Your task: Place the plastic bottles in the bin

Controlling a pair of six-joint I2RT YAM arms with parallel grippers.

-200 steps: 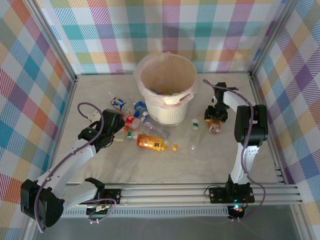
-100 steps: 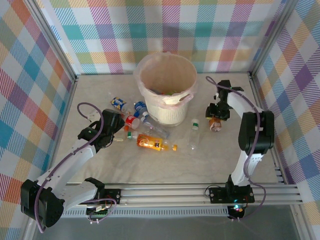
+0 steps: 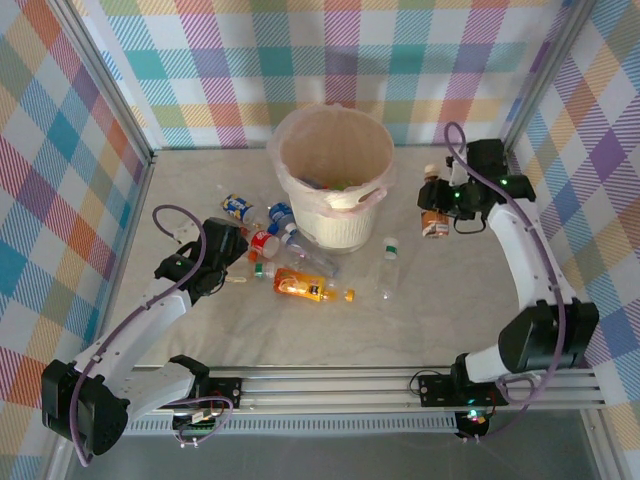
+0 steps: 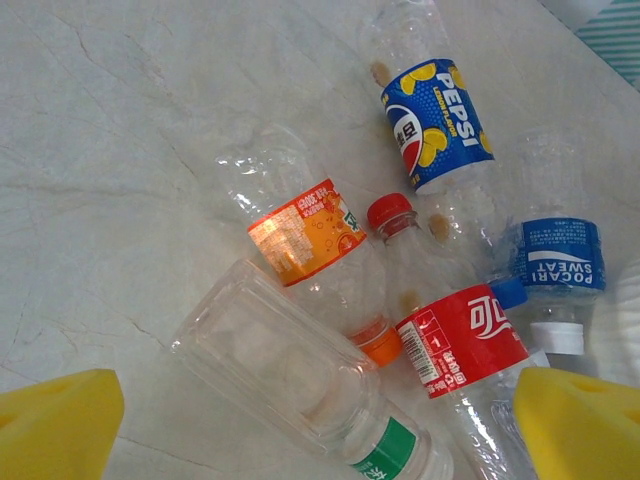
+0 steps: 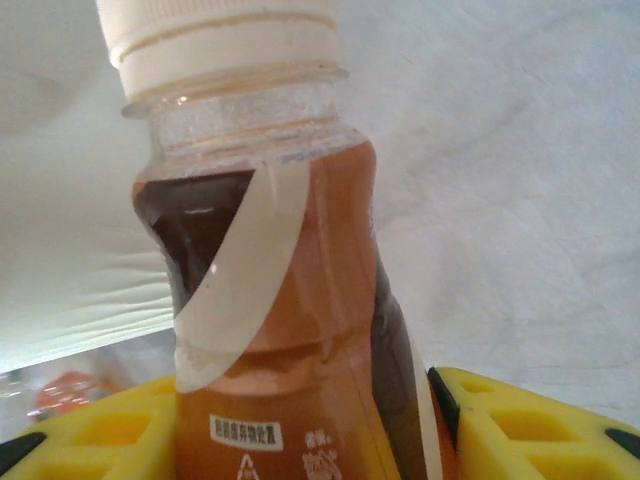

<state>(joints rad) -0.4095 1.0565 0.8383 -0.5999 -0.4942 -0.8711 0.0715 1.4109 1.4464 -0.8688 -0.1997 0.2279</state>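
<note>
The plastic bottles (image 3: 296, 262) lie mostly in a heap on the table (image 3: 330, 335), just left of the bin (image 3: 350, 228). Above the heap hangs the left gripper (image 3: 232, 246), claw spread wide, its arm stretched low. To the right of the bin, the right gripper (image 3: 446, 204) pinches an amber bottle (image 5: 290, 330) by the body, cap upward, its arm reaching far. We judge that carrying is in hand; next, this bottle must pass over the rim before release.

Amber bottle (image 3: 434, 215) right of cream bin (image 3: 345, 228); clear bottles (image 3: 300, 262) lie left.
</note>
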